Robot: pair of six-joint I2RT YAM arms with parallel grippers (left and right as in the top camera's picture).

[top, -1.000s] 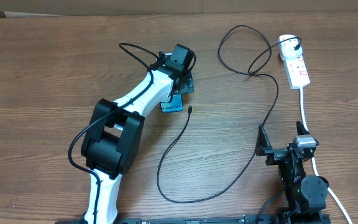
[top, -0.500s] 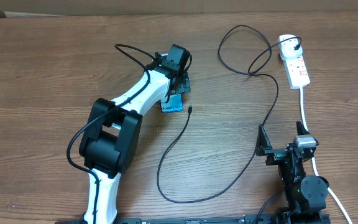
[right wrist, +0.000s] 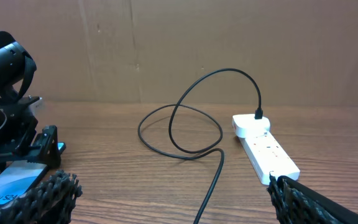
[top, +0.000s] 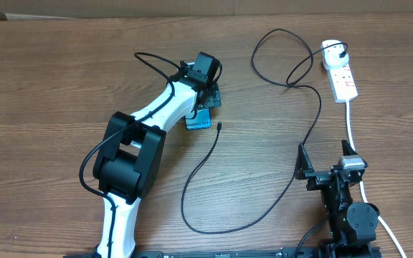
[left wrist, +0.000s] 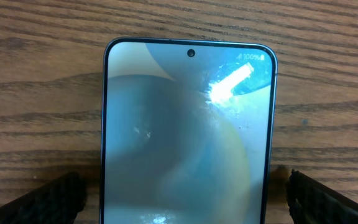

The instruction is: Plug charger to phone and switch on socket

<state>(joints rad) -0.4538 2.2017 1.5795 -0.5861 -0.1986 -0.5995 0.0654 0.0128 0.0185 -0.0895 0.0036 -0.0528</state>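
The phone [left wrist: 188, 124] lies flat on the wooden table, its light blue screen lit. My left gripper [left wrist: 184, 186] hangs open just above it, one finger on each side of its long edges, with a gap at both. From overhead only the phone's lower end [top: 198, 122] shows below the left gripper [top: 208, 97]. The charger's connector tip [top: 219, 127] lies loose just right of the phone. Its black cable [top: 214, 229] loops round to a plug [top: 343, 50] in the white socket [top: 340, 72]. My right gripper [top: 323, 159] rests open and empty near the front edge.
The socket's thick white cord [top: 351, 125] runs down past the right arm. In the right wrist view the charger cable [right wrist: 191, 118] coils to the left of the socket [right wrist: 263, 146]. A brown cardboard wall [right wrist: 166, 43] stands behind the table.
The left gripper has stayed almost in place over the phone. The right arm, cable and socket have not moved.
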